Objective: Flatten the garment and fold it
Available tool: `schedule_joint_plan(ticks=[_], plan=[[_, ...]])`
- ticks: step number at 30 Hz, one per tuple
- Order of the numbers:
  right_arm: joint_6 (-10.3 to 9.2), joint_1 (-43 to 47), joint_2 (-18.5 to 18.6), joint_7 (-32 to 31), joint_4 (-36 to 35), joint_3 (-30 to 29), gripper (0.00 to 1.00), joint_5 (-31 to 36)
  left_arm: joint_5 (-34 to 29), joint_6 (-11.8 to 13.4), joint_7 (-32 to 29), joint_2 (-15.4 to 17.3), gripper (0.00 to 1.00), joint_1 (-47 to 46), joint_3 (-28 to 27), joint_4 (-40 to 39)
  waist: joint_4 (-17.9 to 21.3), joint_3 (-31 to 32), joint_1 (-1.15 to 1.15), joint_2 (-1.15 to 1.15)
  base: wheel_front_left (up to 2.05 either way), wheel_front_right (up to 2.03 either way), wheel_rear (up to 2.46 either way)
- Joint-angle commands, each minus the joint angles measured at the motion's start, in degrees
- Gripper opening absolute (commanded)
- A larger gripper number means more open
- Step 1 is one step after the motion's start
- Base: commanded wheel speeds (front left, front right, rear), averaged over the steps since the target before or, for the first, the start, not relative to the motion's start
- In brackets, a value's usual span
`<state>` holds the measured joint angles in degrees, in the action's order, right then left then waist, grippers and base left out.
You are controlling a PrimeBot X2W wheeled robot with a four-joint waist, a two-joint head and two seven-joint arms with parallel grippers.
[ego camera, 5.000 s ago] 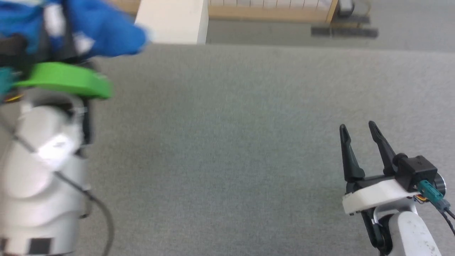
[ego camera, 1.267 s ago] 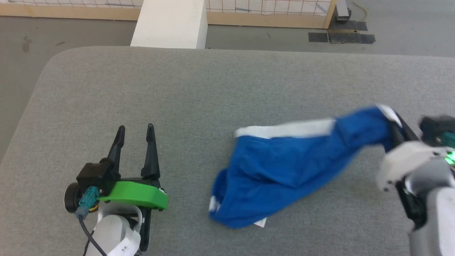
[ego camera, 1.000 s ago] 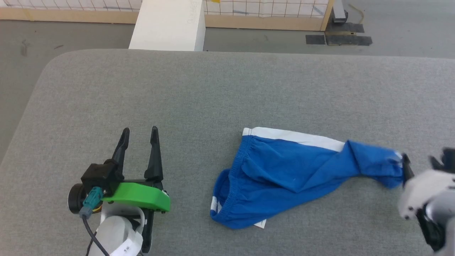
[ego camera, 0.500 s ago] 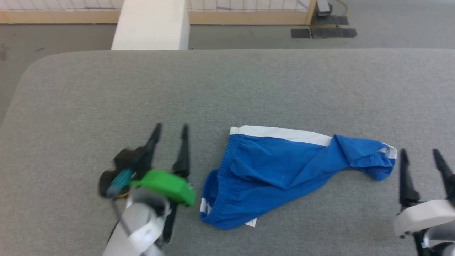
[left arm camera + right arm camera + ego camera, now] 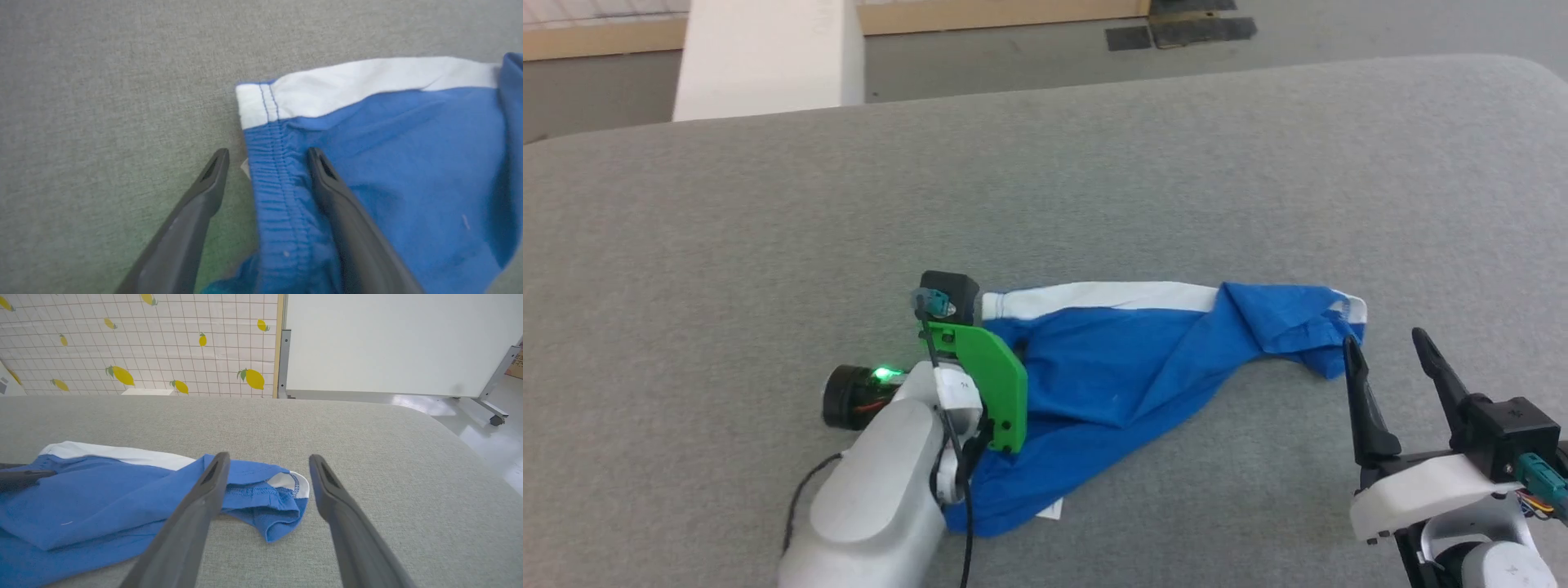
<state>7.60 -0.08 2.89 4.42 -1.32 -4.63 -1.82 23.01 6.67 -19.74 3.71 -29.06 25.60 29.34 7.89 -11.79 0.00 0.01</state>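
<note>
Garment (image 5: 1143, 359) lay on the grey padded table (image 5: 768, 163), roughly centre-right in the head view, not flat. The white side stripe (image 5: 1111, 296) ran along the far edge, one leg end (image 5: 265, 498) was twisted and folded over itself, and the near side was bunched, with a small white tag (image 5: 1052, 510) poking out at the near edge.

Left gripper (image 5: 268, 153) was open at the waistband (image 5: 278, 192) corner. Its jaws straddled the elastic edge, one finger over bare table, the other over blue fabric. Nothing was pinched; whether the tips touched the cloth couldn't be told.

Right gripper (image 5: 1384, 339) was open and empty, just beside the folded leg end and pointing at it.

Step in hand looked like flattening, early on — fold not started. Next move likely called for the left to lower and close on the waistband corner, catching the elastic rather than one loose layer. The right would take the leg hem — then both pull apart to spread the cloth flat.
</note>
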Motion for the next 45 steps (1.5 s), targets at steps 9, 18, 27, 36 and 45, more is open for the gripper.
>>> schedule_joint_plan(ticks=[9, 18, 27, 36, 45], plan=[[-0.11, -1.48, -0.01, 0.84, 0.42, 0.58, 1.00, -1.27, 1.60, 2.19, -0.60, 2.19, 0.00, 0.90, -2.26, -3.92, -0.69, -0.67, 0.00, -0.01, 0.00, 0.00, 0.00], [-0.11, -2.82, -0.01, -2.51, 0.00, 4.42, 1.00, -0.82, 4.25, 4.71, 7.56, 6.07, 1.00, 8.35, -8.84, -11.43, -5.25, -0.96, 0.00, -0.01, 0.00, 0.00, 0.00], [-0.11, -11.30, 0.77, -11.33, 4.10, 10.88, 1.00, 0.39, 5.37, 1.96, 17.17, 5.24, 1.00, 11.68, -9.65, -16.30, -9.04, -2.24, 0.00, -0.01, 0.00, 0.00, 0.00], [-0.11, -20.44, 0.55, -26.34, 13.14, 11.86, 1.00, -2.74, 2.73, 1.53, 32.00, 3.75, 1.00, 10.91, -10.75, -15.28, -12.29, -4.18, 0.00, -0.01, 0.00, 0.00, 0.00], [-0.11, -22.65, 0.17, -27.57, 15.44, 11.34, 0.33, -3.05, 2.46, 0.60, 34.16, 2.75, 1.00, 10.18, -11.11, -13.25, -13.68, -5.16, 0.00, -0.01, 0.00, 0.00, 0.00]])
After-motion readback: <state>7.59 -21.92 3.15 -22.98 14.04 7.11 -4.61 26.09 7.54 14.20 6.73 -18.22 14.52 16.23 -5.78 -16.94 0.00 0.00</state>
